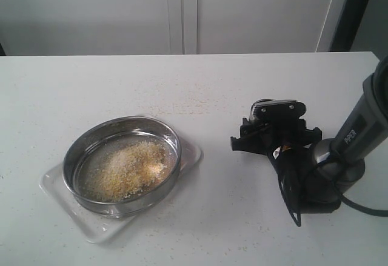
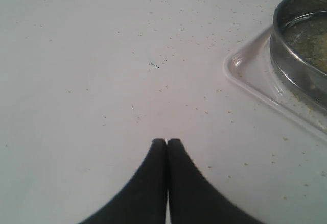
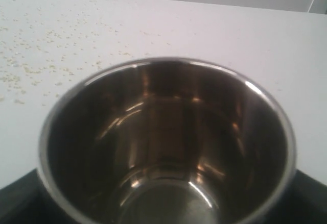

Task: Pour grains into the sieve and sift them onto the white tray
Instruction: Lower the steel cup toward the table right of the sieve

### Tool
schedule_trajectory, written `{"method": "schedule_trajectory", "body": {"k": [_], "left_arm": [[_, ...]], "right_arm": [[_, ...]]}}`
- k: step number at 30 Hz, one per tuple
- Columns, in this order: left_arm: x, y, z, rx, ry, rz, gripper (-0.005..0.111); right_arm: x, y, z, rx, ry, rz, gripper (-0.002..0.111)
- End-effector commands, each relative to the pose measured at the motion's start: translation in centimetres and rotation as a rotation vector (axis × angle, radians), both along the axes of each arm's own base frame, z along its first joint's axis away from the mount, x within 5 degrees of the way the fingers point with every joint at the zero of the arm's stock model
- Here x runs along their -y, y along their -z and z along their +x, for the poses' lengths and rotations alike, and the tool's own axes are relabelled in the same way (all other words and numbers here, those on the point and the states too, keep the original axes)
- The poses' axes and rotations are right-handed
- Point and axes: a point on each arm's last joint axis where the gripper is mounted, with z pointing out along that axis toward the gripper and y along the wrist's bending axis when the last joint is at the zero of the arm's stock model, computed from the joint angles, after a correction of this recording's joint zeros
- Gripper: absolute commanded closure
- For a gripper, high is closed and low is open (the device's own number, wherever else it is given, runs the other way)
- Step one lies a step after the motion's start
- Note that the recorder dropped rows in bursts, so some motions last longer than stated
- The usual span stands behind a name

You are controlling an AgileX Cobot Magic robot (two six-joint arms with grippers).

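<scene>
The sieve (image 1: pixel 73 157) stands on the white tray (image 1: pixel 191 154) at the left of the table, and a heap of grains (image 1: pixel 130 166) lies on its mesh. In the left wrist view the sieve's wall (image 2: pixel 294 55) and a tray corner (image 2: pixel 250 73) show off to one side. My left gripper (image 2: pixel 167 141) is shut with nothing in it, low over bare table a short way from that corner. At the right, my right gripper (image 1: pixel 274 126) is shut on a small steel cup (image 3: pixel 168 147). The cup is upright and empty, with black fingers (image 3: pixel 20 193) at its sides.
Loose grains lie scattered on the white table behind the tray (image 1: pixel 182 103) and beyond the cup (image 3: pixel 25 71). A few specks dot the surface near the left gripper (image 2: pixel 214 38). The right arm's forearm and cable (image 1: pixel 327 181) sit at the right edge.
</scene>
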Motion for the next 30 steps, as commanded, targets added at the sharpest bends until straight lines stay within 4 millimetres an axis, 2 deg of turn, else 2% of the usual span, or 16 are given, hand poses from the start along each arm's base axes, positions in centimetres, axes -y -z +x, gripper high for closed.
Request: {"method": "schedule_trajectory", "body": {"k": [1,5,9,19,21,30], "left_arm": [[0.09,0.46,-0.09,-0.022,0.009,-0.009,0.107],[0.09,0.46,-0.09,-0.022,0.009,-0.009,0.107],[0.09,0.46,-0.09,-0.022,0.009,-0.009,0.107],[0.09,0.46,-0.09,-0.022,0.009,-0.009,0.107],[0.09,0.46,-0.09,-0.022,0.009,-0.009,0.107],[0.09,0.46,-0.09,-0.022,0.009,-0.009,0.107]], "right_arm": [[0.08,0.06,0.88,0.006,0.014,-0.003,0.108],[-0.08,0.05,1.16,0.001,0.013,0.001,0.106],[-0.09,0.02,1.18,0.003,0.013,0.002,0.093],[-0.10,0.04,1.17,0.001,0.011,0.003,0.036],[-0.10,0.04,1.17,0.001,0.011,0.001,0.033],[-0.10,0.04,1.17,0.001,0.011,0.001,0.032]]}}
